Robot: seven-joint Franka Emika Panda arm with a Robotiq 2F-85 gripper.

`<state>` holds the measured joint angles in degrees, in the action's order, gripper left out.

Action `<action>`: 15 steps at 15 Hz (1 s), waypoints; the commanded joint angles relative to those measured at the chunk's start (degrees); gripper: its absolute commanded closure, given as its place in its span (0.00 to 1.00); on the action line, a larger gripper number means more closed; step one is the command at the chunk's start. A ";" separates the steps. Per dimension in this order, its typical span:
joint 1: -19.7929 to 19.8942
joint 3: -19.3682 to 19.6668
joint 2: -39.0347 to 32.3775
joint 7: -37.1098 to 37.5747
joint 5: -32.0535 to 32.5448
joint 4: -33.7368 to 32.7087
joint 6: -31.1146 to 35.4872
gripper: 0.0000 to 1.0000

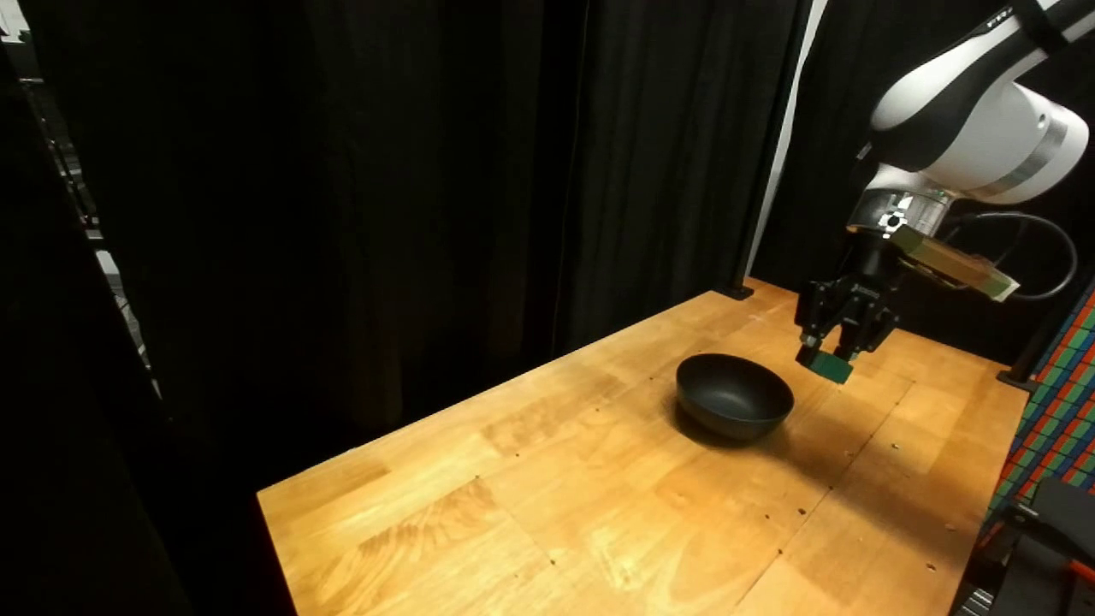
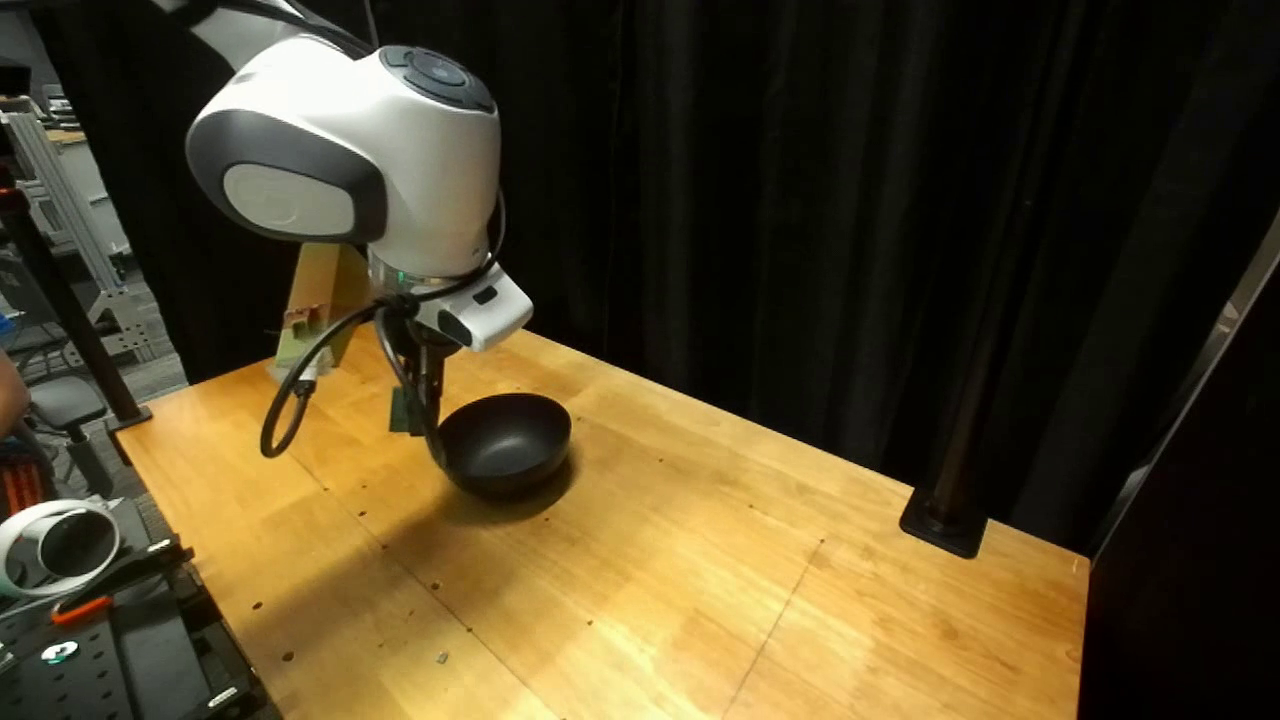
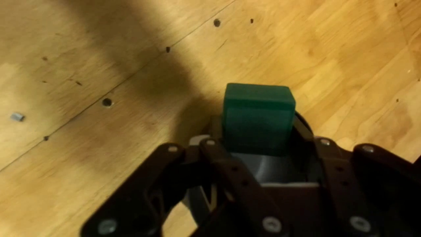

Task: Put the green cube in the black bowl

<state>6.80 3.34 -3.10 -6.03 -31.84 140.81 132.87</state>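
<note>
The green cube (image 1: 830, 367) is held between the fingertips of my gripper (image 1: 828, 352), above the table. It also shows in an exterior view (image 2: 400, 411), partly hidden by the gripper, and in the wrist view (image 3: 259, 120). The black bowl (image 1: 734, 398) sits upright on the table, with no contents visible. In both exterior views (image 2: 507, 440) the cube is off to one side of the bowl, higher than the table. In the wrist view the bowl (image 3: 263, 166) shows beneath and behind the cube, largely hidden by the fingers.
The wooden table (image 1: 556, 505) carries the bowl. A small grey bit (image 2: 442, 658) lies on it, also in the wrist view (image 3: 17, 117). Black post bases (image 2: 945, 520) (image 1: 734, 292) stand at the table's edge, before a black curtain (image 2: 750, 200). A black cart (image 2: 150, 640) stands beside the table.
</note>
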 commanded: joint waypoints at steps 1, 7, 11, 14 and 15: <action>-2.92 -2.18 0.45 -3.05 -4.70 1.42 6.96 0.77; -5.36 -4.73 -5.04 -2.90 -5.99 -1.28 17.71 0.77; -3.60 -2.71 -8.04 2.49 1.27 -3.68 8.15 0.12; -2.66 -2.97 -7.80 0.70 0.57 -2.64 4.39 0.00; -1.93 -2.60 -7.89 0.53 0.78 -2.85 2.91 0.06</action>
